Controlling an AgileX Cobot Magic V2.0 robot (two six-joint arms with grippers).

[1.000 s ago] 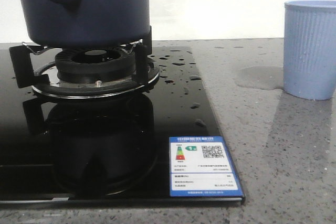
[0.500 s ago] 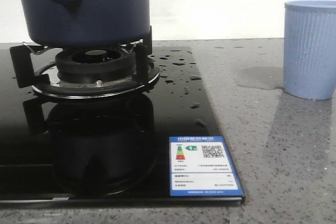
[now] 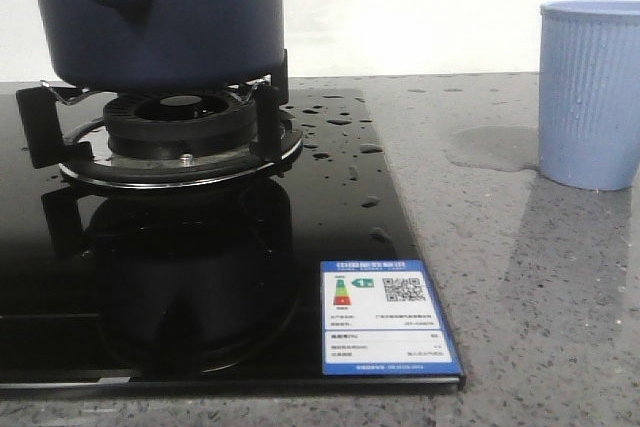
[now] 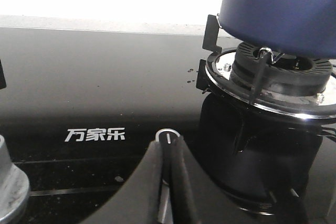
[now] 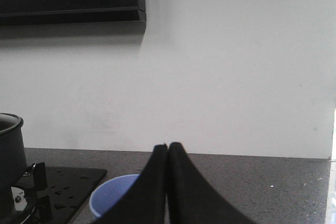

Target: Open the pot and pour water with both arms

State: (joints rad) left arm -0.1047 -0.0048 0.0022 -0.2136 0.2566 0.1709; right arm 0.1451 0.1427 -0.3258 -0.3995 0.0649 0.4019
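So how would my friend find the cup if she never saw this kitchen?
Start at the shiny black glass stove, then look across the speckled grey stone counter towards the robot's right. The light blue ribbed plastic cup stands there beside a water puddle, much paler than the dark navy-blue round pot.

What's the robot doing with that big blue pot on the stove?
Right now nothing is holding it. The dark blue pot sits on the burner of the black stove. The left tool is shut, low over the stove near the pot. The right tool is shut too, above the light blue cup. Water drops lie on the stove, and a puddle beside the cup.
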